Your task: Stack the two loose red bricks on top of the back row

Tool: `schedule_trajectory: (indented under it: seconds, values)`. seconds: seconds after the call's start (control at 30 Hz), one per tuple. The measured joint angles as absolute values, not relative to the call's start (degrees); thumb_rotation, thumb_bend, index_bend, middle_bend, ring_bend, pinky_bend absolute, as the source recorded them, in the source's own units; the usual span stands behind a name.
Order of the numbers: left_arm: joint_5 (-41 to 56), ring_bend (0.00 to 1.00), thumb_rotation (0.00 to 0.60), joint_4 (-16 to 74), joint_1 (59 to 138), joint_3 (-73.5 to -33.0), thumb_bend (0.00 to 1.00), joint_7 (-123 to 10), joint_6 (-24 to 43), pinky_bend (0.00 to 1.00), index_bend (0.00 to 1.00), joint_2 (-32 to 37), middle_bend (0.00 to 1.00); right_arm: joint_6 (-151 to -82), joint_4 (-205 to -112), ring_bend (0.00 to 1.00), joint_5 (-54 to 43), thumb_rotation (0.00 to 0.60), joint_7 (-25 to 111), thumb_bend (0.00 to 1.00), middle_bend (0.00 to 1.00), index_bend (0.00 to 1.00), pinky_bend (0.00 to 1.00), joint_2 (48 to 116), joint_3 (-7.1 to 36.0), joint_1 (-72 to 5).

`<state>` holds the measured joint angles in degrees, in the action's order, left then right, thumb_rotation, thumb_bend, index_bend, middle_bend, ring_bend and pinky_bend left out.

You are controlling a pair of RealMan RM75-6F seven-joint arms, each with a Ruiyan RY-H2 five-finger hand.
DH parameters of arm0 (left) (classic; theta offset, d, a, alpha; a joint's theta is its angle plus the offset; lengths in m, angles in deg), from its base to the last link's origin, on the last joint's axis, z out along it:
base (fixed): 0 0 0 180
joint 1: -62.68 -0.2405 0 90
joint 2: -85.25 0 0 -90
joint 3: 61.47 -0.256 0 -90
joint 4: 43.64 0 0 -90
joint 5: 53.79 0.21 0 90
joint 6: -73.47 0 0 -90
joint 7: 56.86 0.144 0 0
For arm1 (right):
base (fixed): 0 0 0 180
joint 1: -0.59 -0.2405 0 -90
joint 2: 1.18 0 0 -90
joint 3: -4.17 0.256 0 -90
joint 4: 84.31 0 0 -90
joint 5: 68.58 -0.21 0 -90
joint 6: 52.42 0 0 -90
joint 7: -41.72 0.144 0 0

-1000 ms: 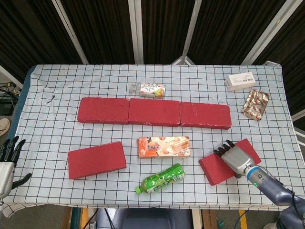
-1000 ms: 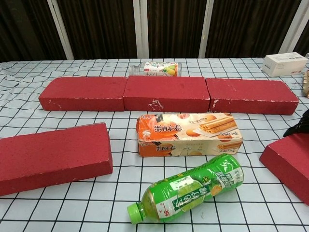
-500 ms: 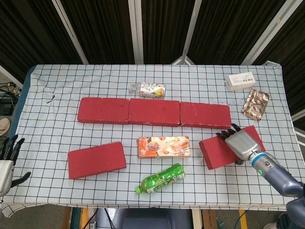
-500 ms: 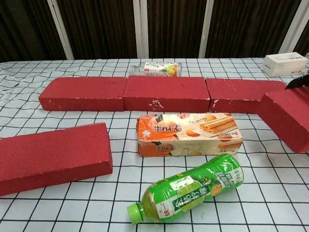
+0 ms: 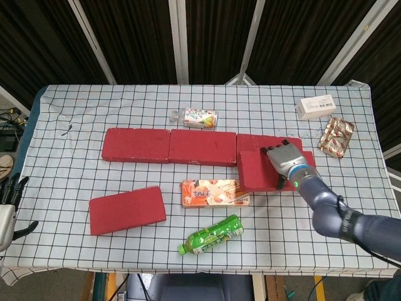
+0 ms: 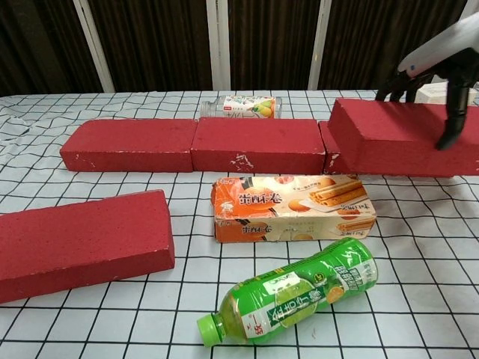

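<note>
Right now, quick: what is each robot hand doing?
Left robot hand: open, holding nothing, at the table's edge.
Right robot hand: gripping a red brick above the back row.

1. The bench (image 5: 75,163) wears a white cloth with a dark grid.
2. The right robot hand (image 5: 283,162) is above the back row of red bricks (image 5: 202,147); just beside it lies a snack box (image 5: 215,192).
3. A green bottle (image 5: 211,235) lies nearer the front edge.
4. Well left of it lies a loose red brick (image 5: 126,210).
5. Behind it sit a white box (image 5: 317,106) and a foil packet (image 5: 336,136).

Left hand (image 5: 6,210) cut by frame edge, held brick (image 6: 404,134) hiding right back-row brick (image 5: 266,141)
</note>
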<state>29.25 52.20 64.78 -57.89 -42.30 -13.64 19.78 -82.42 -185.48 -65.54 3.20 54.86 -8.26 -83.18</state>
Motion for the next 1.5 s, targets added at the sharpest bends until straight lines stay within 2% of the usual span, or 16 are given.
schedule_trajectory:
  seconds: [0.13, 0.23, 0.37, 0.5, 0.7, 0.93, 1.5]
  values:
    - [27.36, 0.0, 0.6, 51.55, 65.24, -57.01, 0.0, -41.77, -13.11, 0.18, 0.0, 19.26, 0.0, -83.54, -179.55, 0.18, -86.2, 0.6, -1.95, 0.21, 0.29, 0.41, 0.0, 63.8, -13.23, -94.41]
    - [26.73, 0.0, 0.6, 51.23, 65.53, -56.72, 0.0, -41.76, -12.67, 0.18, 0.0, 19.12, 0.0, -84.79, -173.57, 0.18, -97.89, 0.6, -6.32, 0.21, 0.29, 0.4, 0.0, 70.92, -15.81, -100.37]
    - [25.87, 0.0, 0.6, 50.89, 65.58, -56.44, 0.0, -41.8, -12.63, 0.18, 0.0, 19.08, 0.0, -86.52, -164.7, 0.18, -107.98, 0.6, -13.88, 0.21, 0.29, 0.41, 0.0, 78.59, -17.19, -104.81]
    - [24.97, 0.0, 0.6, 50.71, 65.62, -56.2, 0.0, -41.74, -12.45, 0.18, 0.0, 19.07, 0.0, -88.11, -161.12, 0.18, -112.15, 0.6, -19.33, 0.21, 0.29, 0.41, 0.0, 80.15, -16.8, -105.86]
    - [23.81, 0.0, 0.6, 50.62, 65.95, -55.77, 0.0, -41.67, -11.98, 0.18, 0.0, 19.0, 0.0, -90.17, -158.6, 0.18, -116.19, 0.6, -26.85, 0.22, 0.29, 0.4, 0.0, 79.64, -12.97, -105.52]
    - [23.51, 0.0, 0.6, 50.62, 65.8, -55.61, 0.0, -41.27, -12.81, 0.18, 0.0, 18.8, 0.0, -91.31, -153.33, 0.18, -119.65, 0.6, -35.36, 0.22, 0.29, 0.41, 0.0, 79.46, -5.26, -102.46]
    - [23.12, 0.0, 0.6, 51.13, 65.46, -55.72, 0.0, -39.86, -13.99, 0.18, 0.0, 18.5, 0.0, -94.41, -145.24, 0.18, -119.49, 0.6, -51.96, 0.22, 0.29, 0.41, 0.0, 83.51, 11.83, -91.57]
